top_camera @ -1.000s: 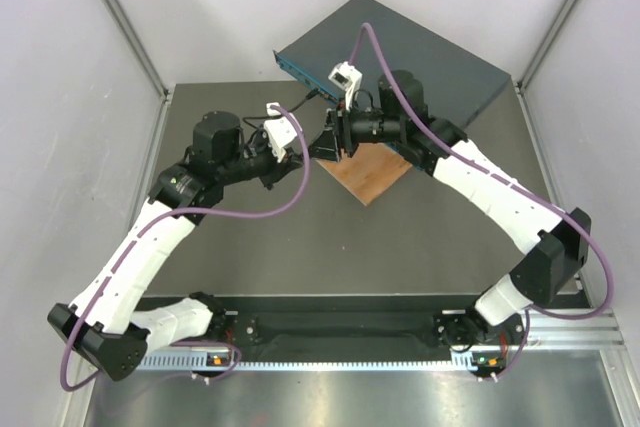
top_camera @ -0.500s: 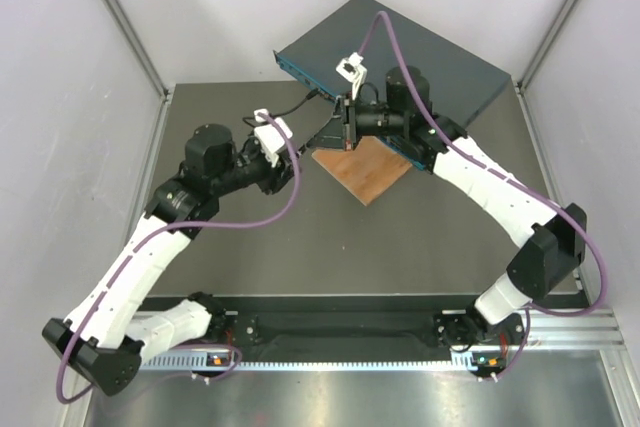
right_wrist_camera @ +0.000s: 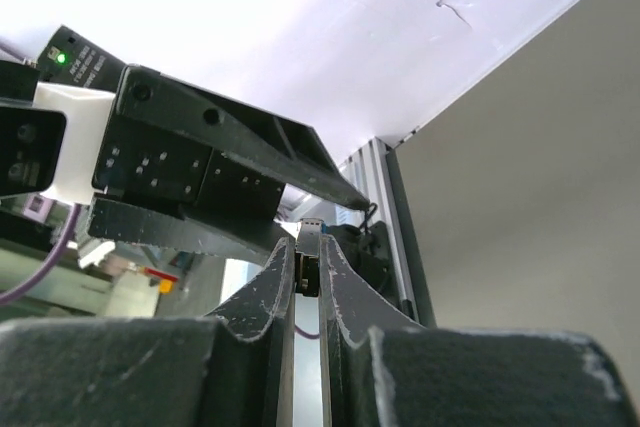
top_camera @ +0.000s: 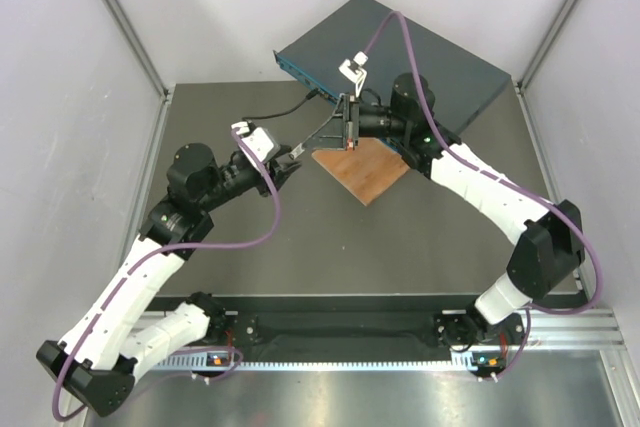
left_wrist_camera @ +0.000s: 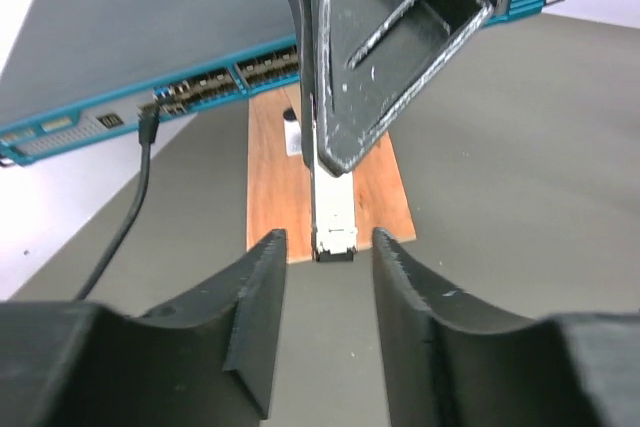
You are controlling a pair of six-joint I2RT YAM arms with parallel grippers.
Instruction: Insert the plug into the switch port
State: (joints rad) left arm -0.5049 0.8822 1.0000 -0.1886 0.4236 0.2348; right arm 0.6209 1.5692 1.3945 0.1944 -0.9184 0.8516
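Observation:
The network switch [top_camera: 420, 47] lies at the back, its teal port face [left_wrist_camera: 200, 97] towards me. A thin black cable [left_wrist_camera: 135, 207] runs up to a port at the left of that face, where its plug end [left_wrist_camera: 150, 119] meets the socket; it also shows in the top view [top_camera: 317, 95]. I cannot tell how deep it sits. My right gripper [top_camera: 318, 142] is shut on a pale oblong piece [left_wrist_camera: 332, 197] with no cable, held over the wooden board. My left gripper [left_wrist_camera: 325, 242] is open and empty, just short of that piece's tip.
A brown wooden square board [top_camera: 365, 172] lies in front of the switch, with a small pale piece [left_wrist_camera: 293, 137] on it. Grey walls close in the table on both sides. The two grippers are close together above the board's left corner.
My left arm has swung to the left and towards the near edge, its fingers still close to the right gripper. The right gripper has shifted slightly towards the switch, still holding the pale piece.

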